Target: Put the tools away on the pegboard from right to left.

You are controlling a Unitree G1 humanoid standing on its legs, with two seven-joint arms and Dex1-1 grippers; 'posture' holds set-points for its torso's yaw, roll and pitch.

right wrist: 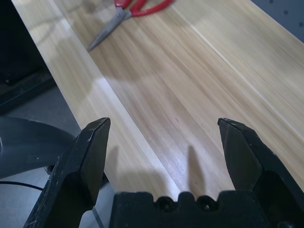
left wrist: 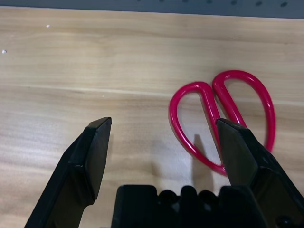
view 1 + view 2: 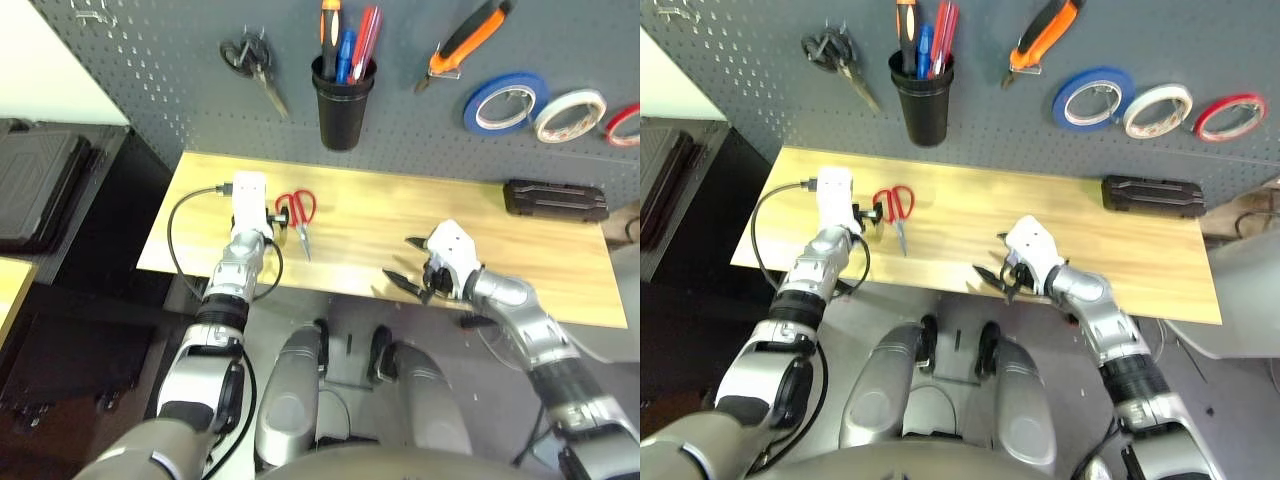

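Red-handled scissors (image 2: 223, 118) flat on the pale wooden worktop (image 3: 400, 225), blades closed, two glossy red loops, slim steel blades. Just ahead of the left claw (image 2: 164, 137), one loop partly behind its right-side finger; fingers spread wide, gripping nothing. Well to the left of the right claw (image 1: 164, 142), likewise spread wide and empty over bare wood by the worktop's near edge.

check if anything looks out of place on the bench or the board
The red-handled scissors still lie on the wooden bench, just ahead of the open left gripper, and a black case lies at the bench's right end; the other tools are already on the pegboard. Nothing looks damaged.
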